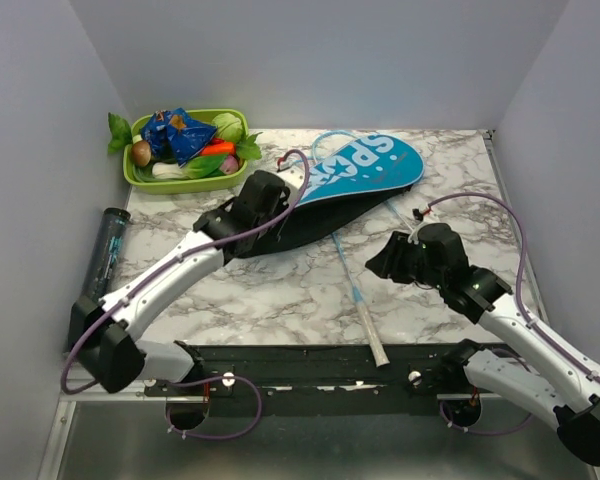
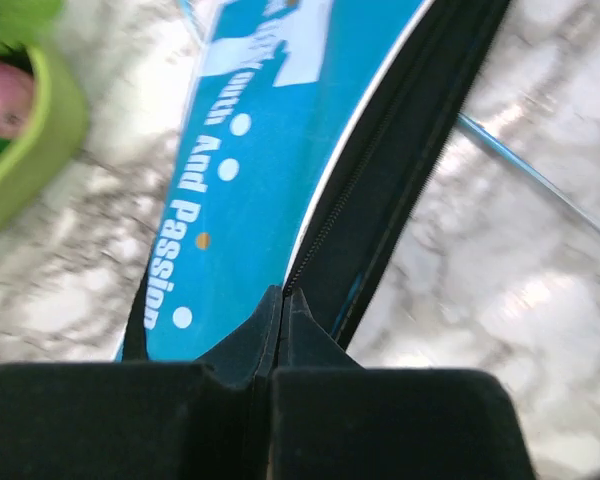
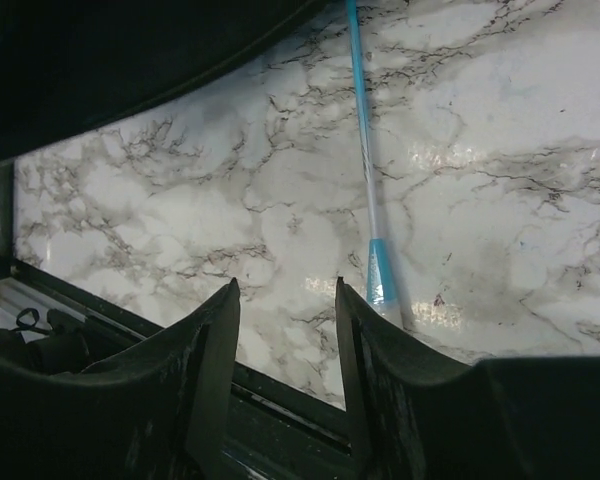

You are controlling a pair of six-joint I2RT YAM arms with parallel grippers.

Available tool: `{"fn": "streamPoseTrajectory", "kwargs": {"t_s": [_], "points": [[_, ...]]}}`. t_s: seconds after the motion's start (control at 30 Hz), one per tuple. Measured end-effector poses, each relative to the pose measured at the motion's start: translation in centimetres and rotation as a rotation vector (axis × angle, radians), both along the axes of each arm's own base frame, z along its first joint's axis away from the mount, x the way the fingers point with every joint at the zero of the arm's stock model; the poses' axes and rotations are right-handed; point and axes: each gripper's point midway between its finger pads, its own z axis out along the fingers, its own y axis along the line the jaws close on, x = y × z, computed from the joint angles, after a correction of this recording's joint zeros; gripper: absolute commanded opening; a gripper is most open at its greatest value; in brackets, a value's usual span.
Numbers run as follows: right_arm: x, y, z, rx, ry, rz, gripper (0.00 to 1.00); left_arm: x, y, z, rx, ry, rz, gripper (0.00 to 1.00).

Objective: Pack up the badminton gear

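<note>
The blue racket cover (image 1: 365, 165) lettered "SPORT" lies at the back centre with its black side (image 1: 300, 228) spread toward me. A light-blue racket shaft (image 1: 348, 272) runs out from under it to a white butt (image 1: 373, 338) near the front edge. A racket head rim (image 1: 330, 135) peeks out behind the cover. My left gripper (image 1: 283, 212) is shut on the cover's zipper edge (image 2: 325, 215), fingertips pressed together (image 2: 283, 296). My right gripper (image 1: 382, 258) is open and empty above the marble, its fingers near the shaft (image 3: 365, 170). The dark clear tube (image 1: 108, 250) lies at the far left. No loose shuttlecocks show.
A green tray (image 1: 138, 176) of toy vegetables stands at the back left, next to the cover; its rim shows in the left wrist view (image 2: 55, 130). A black rail (image 1: 310, 365) runs along the table's front edge. White walls enclose three sides.
</note>
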Motion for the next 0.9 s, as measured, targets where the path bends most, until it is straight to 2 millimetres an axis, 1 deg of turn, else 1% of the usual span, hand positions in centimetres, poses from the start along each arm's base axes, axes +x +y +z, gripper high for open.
{"fn": "streamPoseTrajectory", "kwargs": {"t_s": [0.07,0.1,0.13,0.17,0.23,0.3,0.33,0.4,0.47,0.6,0.73,0.8,0.9], "points": [[0.0,0.0,-0.1,-0.002,0.003,0.0,0.53,-3.1,-0.6,-0.1,-0.076,0.025,-0.017,0.0],[0.0,0.1,-0.1,0.0,0.004,0.001,0.6,-4.3,-0.7,-0.3,-0.099,0.04,-0.028,0.0],[0.0,0.1,0.0,0.005,0.004,0.002,0.62,-5.4,-0.9,-0.5,-0.131,0.051,-0.032,0.0],[0.1,0.3,0.3,0.02,-0.001,0.002,0.63,-7.0,-1.2,-1.0,-0.164,0.072,-0.04,0.0],[0.1,0.7,1.1,0.057,-0.018,0.003,0.64,-9.0,-1.6,-2.0,-0.201,0.105,-0.047,0.0],[0.1,1.0,1.9,0.101,-0.038,0.004,0.64,-10.8,-1.8,-3.4,-0.224,0.148,-0.044,0.0],[0.2,1.3,2.2,0.122,-0.043,0.005,0.64,-11.7,-2.3,-4.2,-0.239,0.167,-0.05,0.0],[0.2,1.7,2.3,0.156,-0.036,0.006,0.64,-13.2,-2.7,-5.7,-0.248,0.207,-0.052,0.0],[0.2,2.4,1.9,0.186,-0.014,0.012,0.64,-14.6,-3.3,-6.8,-0.268,0.235,-0.063,0.0],[0.4,3.9,0.2,0.233,0.062,0.028,0.64,-15.9,-4.5,-7.3,-0.307,0.248,-0.086,0.0],[0.5,4.9,-1.7,0.263,0.141,0.027,0.65,-16.1,-5.6,-6.7,-0.342,0.231,-0.104,0.0],[0.7,5.3,-2.2,0.28,0.164,0.019,0.66,-16.2,-6.0,-6.4,-0.357,0.221,-0.111,0.0],[1.3,5.9,-2.2,0.31,0.175,0.006,0.66,-16.3,-6.5,-6.1,-0.368,0.212,-0.125,0.0]]}}
